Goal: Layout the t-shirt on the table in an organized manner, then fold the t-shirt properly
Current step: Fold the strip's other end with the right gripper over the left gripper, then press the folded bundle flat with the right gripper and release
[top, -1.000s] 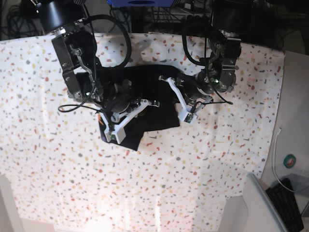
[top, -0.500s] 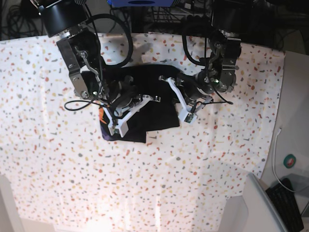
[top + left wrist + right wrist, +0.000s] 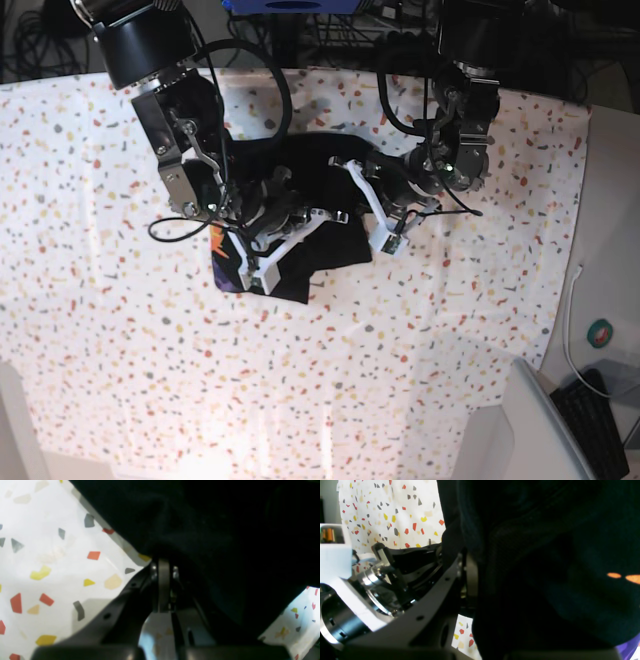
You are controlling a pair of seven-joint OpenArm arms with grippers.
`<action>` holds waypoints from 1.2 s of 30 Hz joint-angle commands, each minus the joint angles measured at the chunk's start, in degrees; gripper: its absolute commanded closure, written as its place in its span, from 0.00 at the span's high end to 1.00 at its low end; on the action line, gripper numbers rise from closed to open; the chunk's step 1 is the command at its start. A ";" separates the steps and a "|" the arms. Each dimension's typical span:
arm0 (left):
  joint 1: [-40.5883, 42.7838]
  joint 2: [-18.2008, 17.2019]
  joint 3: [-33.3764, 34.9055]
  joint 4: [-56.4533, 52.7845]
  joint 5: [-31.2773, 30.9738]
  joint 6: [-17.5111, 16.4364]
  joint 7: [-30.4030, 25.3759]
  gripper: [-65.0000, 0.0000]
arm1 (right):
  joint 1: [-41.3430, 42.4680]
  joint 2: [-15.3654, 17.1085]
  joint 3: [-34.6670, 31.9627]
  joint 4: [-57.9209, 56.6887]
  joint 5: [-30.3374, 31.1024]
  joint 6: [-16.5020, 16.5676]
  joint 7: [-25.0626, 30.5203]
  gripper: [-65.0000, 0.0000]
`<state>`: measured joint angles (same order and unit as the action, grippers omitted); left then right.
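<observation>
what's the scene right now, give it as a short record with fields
surface: table under a white flecked cloth
garment: t-shirt, black, bunched near the middle, not laid flat
print: orange and purple patch showing at its left edge in the base view
left gripper: shut on the t-shirt's edge
right gripper: shut on the t-shirt
fold: not finished

Closed left end effector [image 3: 163,563] pinches black t-shirt [image 3: 212,530] over table [image 3: 50,555].

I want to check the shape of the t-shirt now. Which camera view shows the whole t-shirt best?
The base view: it shows the whole t-shirt as a bunched black heap on the table. The left wrist view shows only plain black cloth; the right wrist view shows dark cloth with small orange print marks.
</observation>
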<state>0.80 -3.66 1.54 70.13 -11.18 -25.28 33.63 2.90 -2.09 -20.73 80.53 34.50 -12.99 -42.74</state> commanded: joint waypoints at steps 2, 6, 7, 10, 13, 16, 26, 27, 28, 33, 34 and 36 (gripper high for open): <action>-0.49 -0.08 -0.09 1.21 -0.47 0.00 0.00 0.00 | 1.02 -0.51 0.03 0.92 0.53 0.47 0.76 0.00; 1.00 -0.95 -1.58 4.38 -0.64 0.00 0.09 0.00 | 1.02 -0.51 0.03 0.92 0.62 0.47 0.76 0.00; 1.88 -1.13 -3.34 6.14 -0.64 0.00 0.09 0.00 | 0.93 -0.51 0.03 0.92 0.62 0.47 0.76 0.02; 5.93 -1.48 -9.15 11.59 -0.64 -0.26 1.14 0.00 | 0.49 -0.51 0.03 0.92 0.71 0.82 0.76 0.37; 10.06 -3.86 -14.86 17.92 -0.91 -0.44 5.54 0.00 | 0.31 -0.51 0.03 0.92 0.71 0.82 0.76 0.52; 15.42 -7.02 -21.89 22.75 -4.95 -0.44 6.42 0.00 | 0.31 -0.59 -0.06 0.92 0.62 0.91 0.76 0.49; 22.81 -13.97 -39.12 21.43 -15.24 -0.44 6.50 0.00 | 3.65 -0.59 -12.37 1.27 0.62 0.55 0.68 0.49; 22.81 -13.88 -39.74 21.43 -15.15 -0.44 6.50 0.00 | 4.27 -0.59 -13.69 1.36 0.62 0.55 0.68 0.49; 22.72 -13.88 -40.09 21.43 -15.15 -0.44 6.50 0.00 | 4.71 -0.59 -15.09 1.36 0.62 0.55 0.50 0.49; 22.54 -13.79 -40.18 21.43 -15.15 -0.44 6.50 0.00 | 5.68 -0.07 -20.10 5.31 0.62 0.47 0.06 0.49; 22.45 -13.79 -40.18 21.43 -15.15 -0.44 6.50 0.00 | 5.50 0.90 -19.84 7.60 0.62 0.47 -0.64 0.49; 22.45 -13.79 -40.53 21.34 -15.15 -0.44 6.50 0.00 | 5.41 2.48 -19.84 12.08 0.62 0.38 -1.70 0.49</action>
<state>23.31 -16.51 -38.33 90.76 -25.80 -25.50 41.17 7.29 0.58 -41.06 91.98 35.20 -12.71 -45.17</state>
